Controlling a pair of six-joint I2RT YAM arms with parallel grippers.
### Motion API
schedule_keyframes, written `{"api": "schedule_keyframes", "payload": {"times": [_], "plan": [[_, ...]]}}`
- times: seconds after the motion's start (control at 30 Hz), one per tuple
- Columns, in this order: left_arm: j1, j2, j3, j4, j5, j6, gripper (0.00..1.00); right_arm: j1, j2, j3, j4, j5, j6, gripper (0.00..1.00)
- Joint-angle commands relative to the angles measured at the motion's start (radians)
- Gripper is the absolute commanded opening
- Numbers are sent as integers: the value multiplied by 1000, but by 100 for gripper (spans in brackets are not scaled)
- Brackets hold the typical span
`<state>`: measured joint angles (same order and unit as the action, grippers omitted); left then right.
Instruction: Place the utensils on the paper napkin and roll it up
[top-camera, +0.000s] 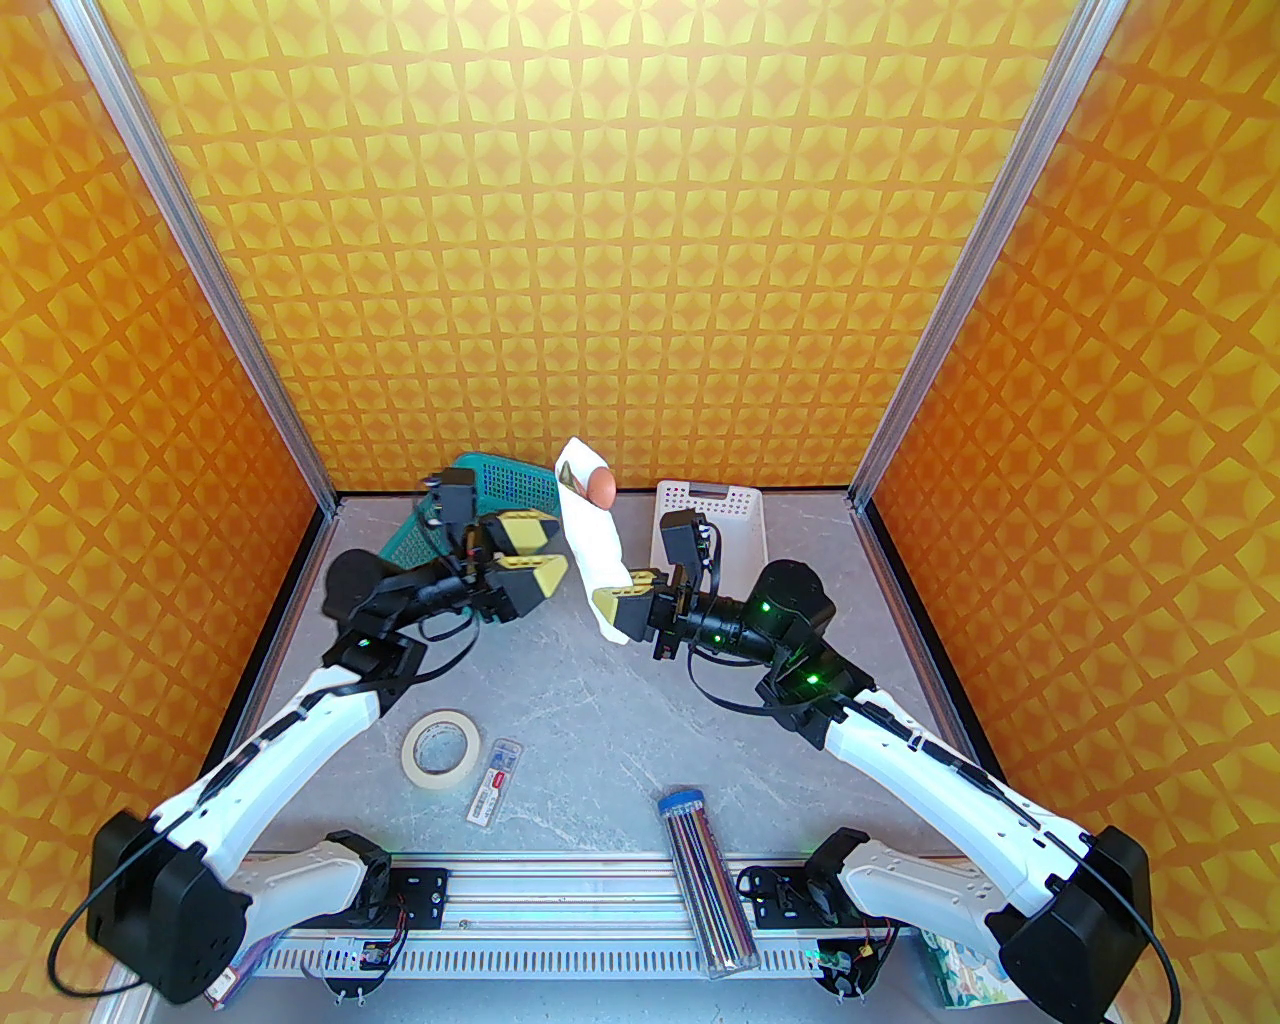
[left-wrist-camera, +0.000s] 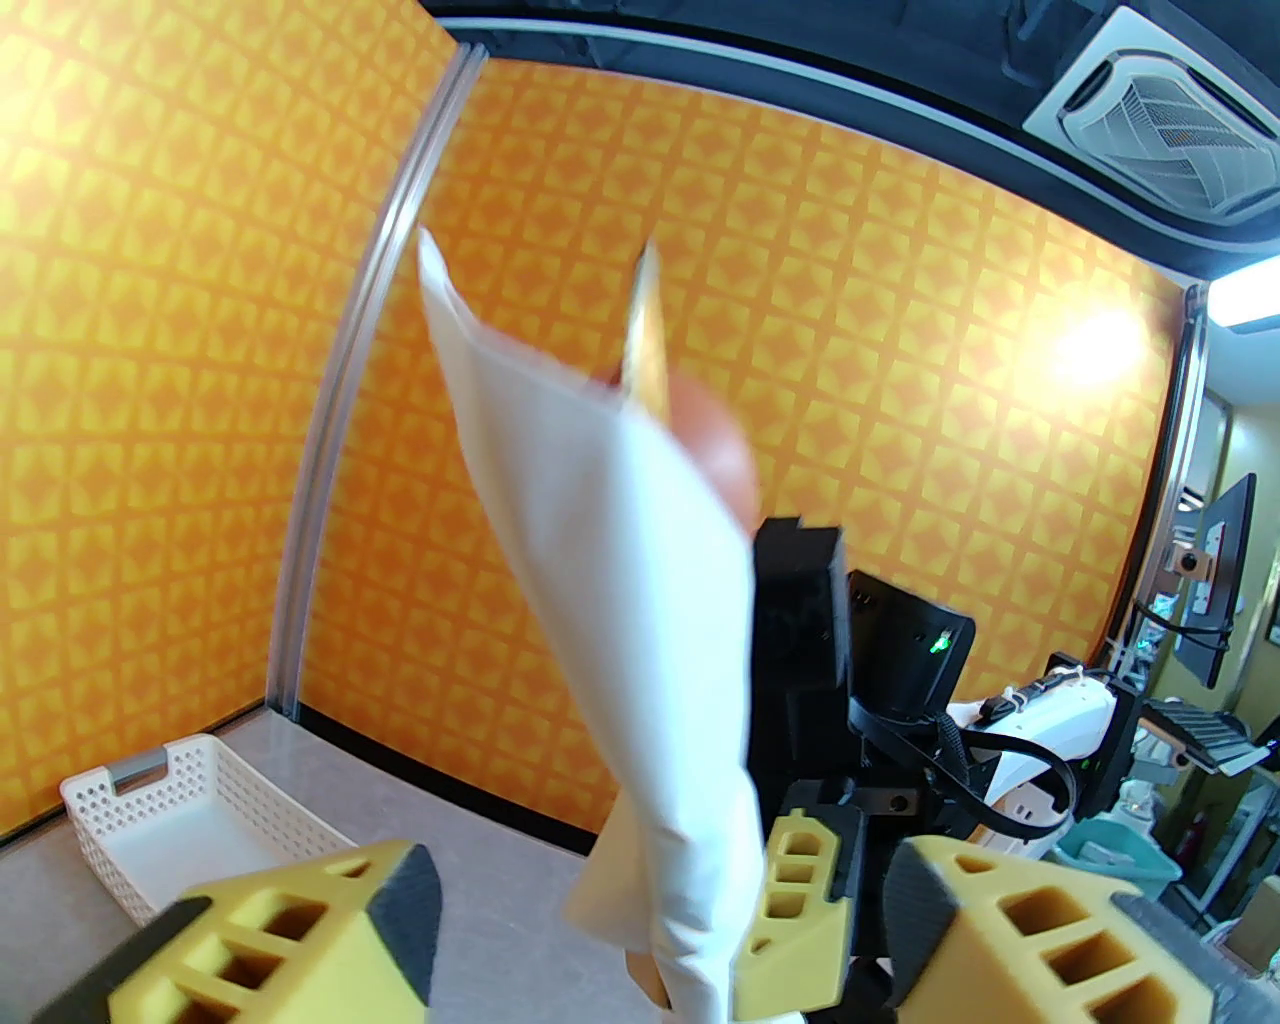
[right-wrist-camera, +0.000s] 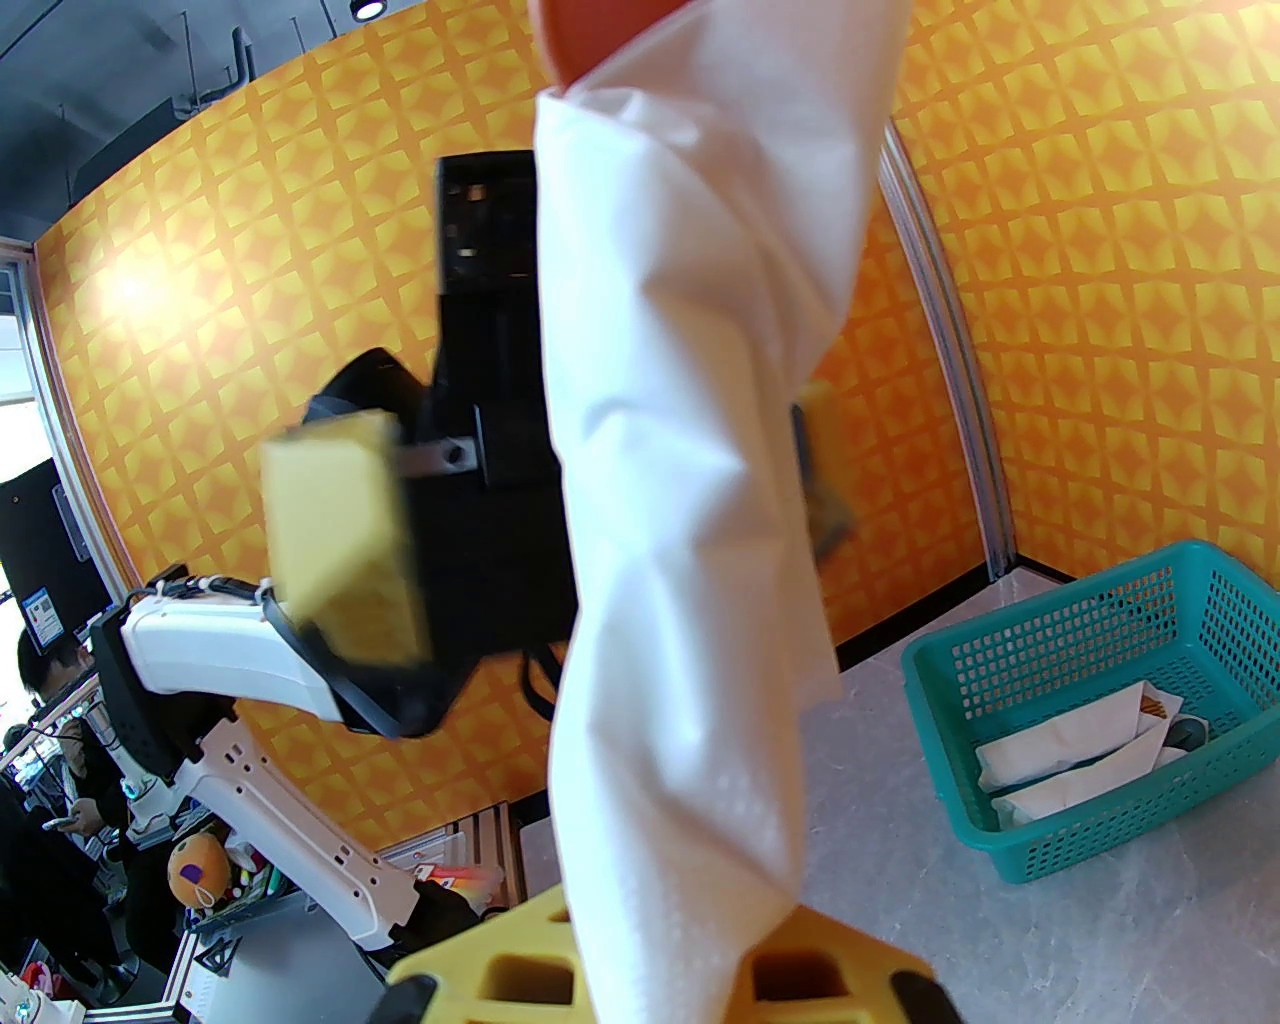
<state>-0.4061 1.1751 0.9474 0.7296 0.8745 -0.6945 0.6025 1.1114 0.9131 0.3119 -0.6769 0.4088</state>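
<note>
My right gripper (top-camera: 620, 605) is clamped on the lower end of the rolled paper napkin (top-camera: 590, 535). It holds the roll tilted above the table (top-camera: 600, 720), with the reddish-brown spoon (top-camera: 600, 486) poking out of the top. My left gripper (top-camera: 545, 556) has its fingers wide apart, just beside the roll.

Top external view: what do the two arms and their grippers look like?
The left arm and right arm have white shell links, black joint housings, looping black cables and green status lights. The left gripper and right gripper have yellow cut-out fingers with dark pads.
</note>
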Motion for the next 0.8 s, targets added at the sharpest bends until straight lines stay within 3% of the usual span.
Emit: {"api": "schedule_keyframes", "payload": {"times": [0.0, 0.07, 0.47, 0.77], "plan": [[6, -21, -14, 34, 18, -72, 93, -1, -10, 0, 92, -29, 18, 9], [6, -5, -15, 89, 17, -130, 99, 2, 5, 11, 114, -41, 19, 9], [-63, 132, 16, 277, 8, -252, 100, 45, 92, 65, 220, -57, 38, 10], [-105, 212, 55, 430, 44, -356, 88, 49, 102, 55, 259, -44, 68, 10]]}}
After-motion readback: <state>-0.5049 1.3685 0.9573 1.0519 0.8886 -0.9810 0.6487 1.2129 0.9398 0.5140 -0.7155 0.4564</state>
